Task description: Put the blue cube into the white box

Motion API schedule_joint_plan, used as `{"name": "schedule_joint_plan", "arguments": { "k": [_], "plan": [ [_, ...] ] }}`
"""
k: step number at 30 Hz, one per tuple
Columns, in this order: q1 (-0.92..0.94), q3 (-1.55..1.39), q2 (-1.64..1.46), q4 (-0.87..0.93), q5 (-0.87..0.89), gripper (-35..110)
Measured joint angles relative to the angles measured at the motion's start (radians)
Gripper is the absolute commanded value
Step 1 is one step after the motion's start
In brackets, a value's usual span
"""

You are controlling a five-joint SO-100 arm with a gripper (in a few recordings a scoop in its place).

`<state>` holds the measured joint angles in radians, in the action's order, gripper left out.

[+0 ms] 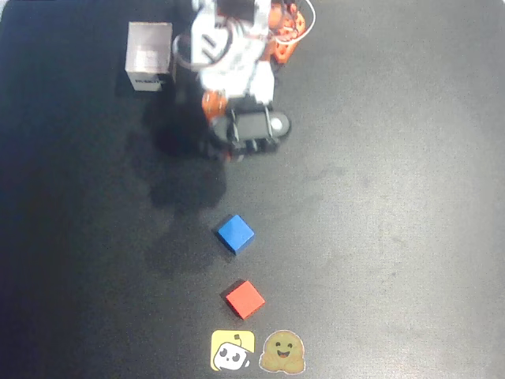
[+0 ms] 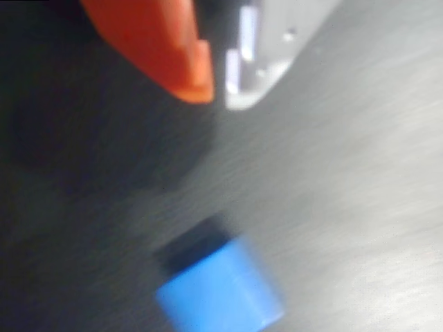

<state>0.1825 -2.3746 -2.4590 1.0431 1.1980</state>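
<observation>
1. In the overhead view, the white and orange robot arm [image 1: 237, 55] is reaching down from the top edge of the dark matte tabletop [image 1: 394, 197], its black wrist section hanging above bare surface.
2. In the wrist view, the two-finger hand [image 2: 220, 86] is showing at the top of the frame as an orange finger [image 2: 159, 41] on the left and a pale grey finger on the right, their tips sitting close together with only a narrow dark slit between them; nothing is sitting between the tips, but whether they are fully closed I cannot tell from the blurred picture.
3. The small bright blue cube with matte faces [image 1: 236, 234] is lying on the tabletop near the middle of the overhead view, well apart from the hand and untouched; in the wrist view the cube [image 2: 220, 290] is appearing blurred at the lower edge, below the fingertips.
4. The small square open-topped white box [image 1: 149, 57] is standing at the upper left of the overhead view, just beside the arm's base, with a dark label on its lower side.
5. A small red cube [image 1: 245, 299] is resting just below the blue one, apart from it.
6. Two cartoon stickers, a yellow square one [image 1: 232, 350] and a brownish blob-shaped one [image 1: 282, 352], are lying side by side at the bottom edge.
</observation>
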Motion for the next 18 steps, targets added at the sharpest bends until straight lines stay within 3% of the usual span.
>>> {"name": "schedule_joint_plan", "arguments": {
  "k": [18],
  "plan": [
    [-0.025,0.43,0.572,-0.077,-0.376,2]
  ]
}}
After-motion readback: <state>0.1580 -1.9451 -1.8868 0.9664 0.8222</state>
